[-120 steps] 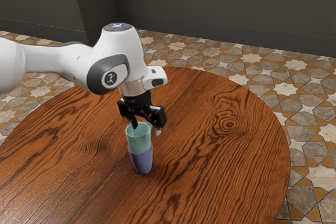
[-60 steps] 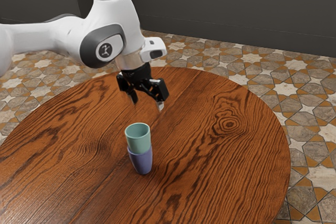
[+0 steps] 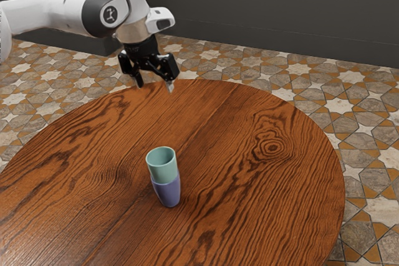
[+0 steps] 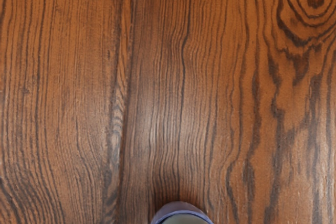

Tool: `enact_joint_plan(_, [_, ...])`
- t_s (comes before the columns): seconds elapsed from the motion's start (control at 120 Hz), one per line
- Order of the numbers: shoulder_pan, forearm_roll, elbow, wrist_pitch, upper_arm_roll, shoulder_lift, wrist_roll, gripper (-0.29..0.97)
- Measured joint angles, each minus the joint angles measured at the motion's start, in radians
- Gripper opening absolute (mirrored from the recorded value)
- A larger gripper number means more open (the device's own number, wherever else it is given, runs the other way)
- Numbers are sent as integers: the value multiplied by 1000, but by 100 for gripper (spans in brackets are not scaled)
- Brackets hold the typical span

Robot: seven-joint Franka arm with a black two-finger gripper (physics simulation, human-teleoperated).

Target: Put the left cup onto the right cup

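Note:
A teal cup (image 3: 162, 164) sits nested upright in a purple cup (image 3: 167, 191) near the middle of the round wooden table (image 3: 262, 204). My gripper (image 3: 154, 83) hangs open high above the table's far side, well up and toward the exterior view's left of the stacked cups, with nothing between its fingers. In the wrist view the rim of the purple cup (image 4: 181, 214) peeks in at the picture's edge, with wood grain around it.
The table top has a dark knot (image 3: 273, 149) toward the exterior view's right. A patterned tile floor (image 3: 349, 91) surrounds the table, with dark walls behind.
My gripper, open over the stacked cups one second ago, has risen and moved away toward the exterior view's upper left. The cups have stayed stacked in place.

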Motion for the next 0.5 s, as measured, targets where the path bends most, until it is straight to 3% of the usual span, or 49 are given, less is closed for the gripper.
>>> enact_joint_plan(0.5, [-19,5,164,-106,35,55,80,68])
